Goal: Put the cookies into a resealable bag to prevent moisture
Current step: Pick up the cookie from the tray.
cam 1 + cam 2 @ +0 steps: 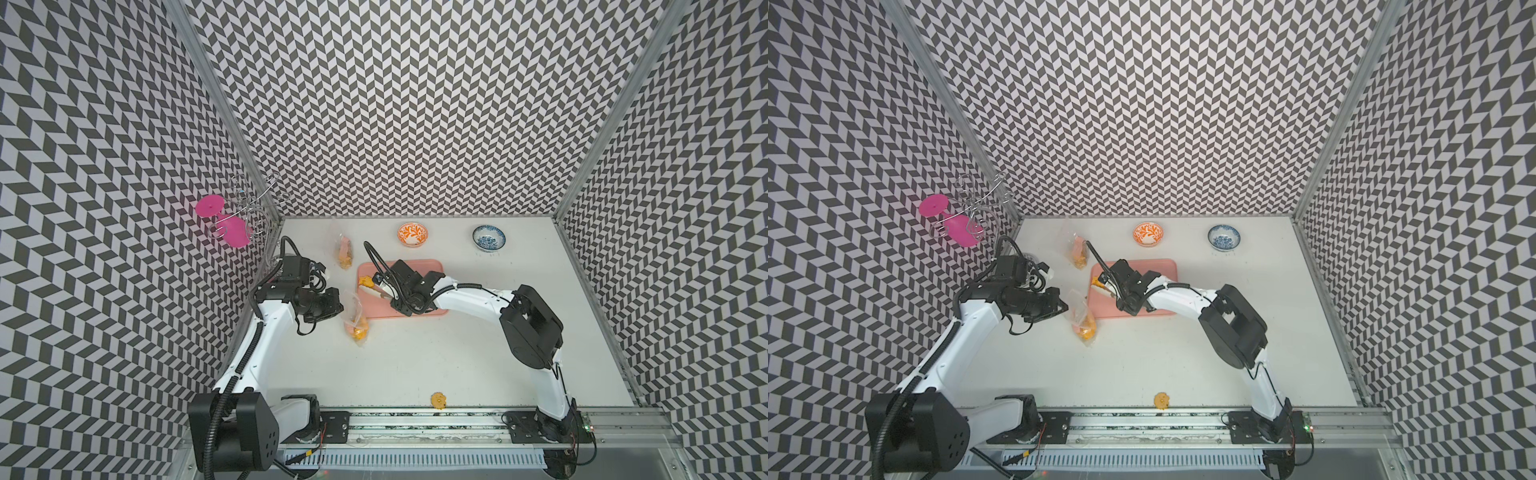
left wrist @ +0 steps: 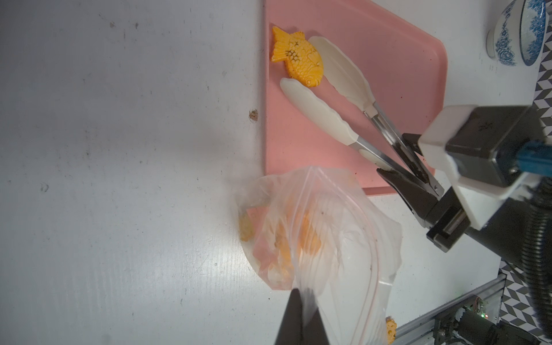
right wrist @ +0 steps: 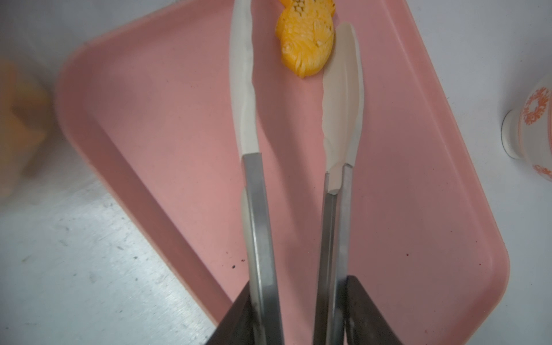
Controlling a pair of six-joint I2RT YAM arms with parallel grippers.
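Black-and-white chevron-patterned walls [image 1: 415,104] enclose a scuffed white desk [image 1: 457,353] with an aluminium rail [image 1: 415,419] along its 6 o'clock edge. A flat pink plastic tray [image 1: 370,309] lies toward 11 o'clock from the desk's centre. At the tray's 8 o'clock corner, the left end effector [image 2: 301,294] is pinched together on a clear zip-top plastic bag [image 2: 358,239] holding yellow-orange cookies [image 2: 309,239]. The right end effector [image 3: 298,307] is clamped on metal tongs with white tips [image 3: 257,209]. The tips stand apart either side of a yellow fish-shaped cookie [image 2: 297,56] at the tray's 9 o'clock edge. One round tan cookie [image 1: 438,401] lies by the rail.
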